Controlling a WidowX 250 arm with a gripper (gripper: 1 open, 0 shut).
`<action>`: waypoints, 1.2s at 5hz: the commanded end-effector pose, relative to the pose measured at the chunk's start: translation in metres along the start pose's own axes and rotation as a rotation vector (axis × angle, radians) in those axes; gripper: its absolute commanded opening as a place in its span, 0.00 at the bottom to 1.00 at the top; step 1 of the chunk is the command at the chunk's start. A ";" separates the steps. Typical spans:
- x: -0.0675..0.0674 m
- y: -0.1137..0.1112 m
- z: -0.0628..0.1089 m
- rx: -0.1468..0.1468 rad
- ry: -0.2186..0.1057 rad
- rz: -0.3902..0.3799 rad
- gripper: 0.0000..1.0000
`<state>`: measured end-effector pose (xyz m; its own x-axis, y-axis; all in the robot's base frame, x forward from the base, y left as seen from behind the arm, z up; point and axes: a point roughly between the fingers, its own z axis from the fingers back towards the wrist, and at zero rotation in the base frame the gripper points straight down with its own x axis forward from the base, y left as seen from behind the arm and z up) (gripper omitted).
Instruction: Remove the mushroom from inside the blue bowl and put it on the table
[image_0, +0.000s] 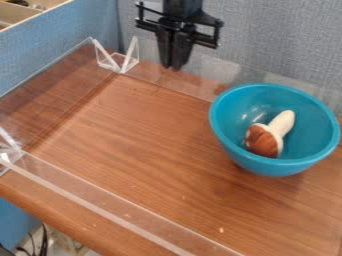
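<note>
"While the bench (147, 140) is looked over, what is found in the bowl (239, 160)?"

"The mushroom (269, 136) is held inside it, laid on its side against the inner surface. The cap is turned toward the near side of the bowl, and the stem is pointed obliquely toward the far right."

"And where is the bowl placed?"

"It is set on the right-hand part of the bench, toward the far edge. It is stood upright, so that its open mouth is left uncovered and the whole mushroom can be seen."

"How are the materials to be described?"

"The bowl is formed as a deep round in glossy teal-blue plastic, by which light is caught along the rim. The cap is rounded and coloured orange-brown, with a pale streak, and the stem is smooth, stubby and cream-white. In the bench, a reddish-brown wood grain is shown. It is bordered by a clear wall (127, 218) along the near edge, and a clear angular bracket (116, 57) is seen at the far left corner."

"Is anything gripped by the hand (171, 62)?"

"Nothing is seen gripped. The black hand is held above the far edge, left of the bowl and apart from it; whether it is spread wide or narrowed cannot be told."
</note>
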<state>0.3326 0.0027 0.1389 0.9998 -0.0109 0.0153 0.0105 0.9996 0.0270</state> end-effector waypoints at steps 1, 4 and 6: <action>0.009 -0.021 0.005 -0.006 -0.043 -0.034 1.00; 0.040 -0.104 -0.049 -0.041 -0.010 -0.165 1.00; 0.046 -0.108 -0.078 -0.030 0.040 -0.171 0.00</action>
<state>0.3722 -0.1055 0.0454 0.9797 -0.1874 -0.0712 0.1875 0.9822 -0.0057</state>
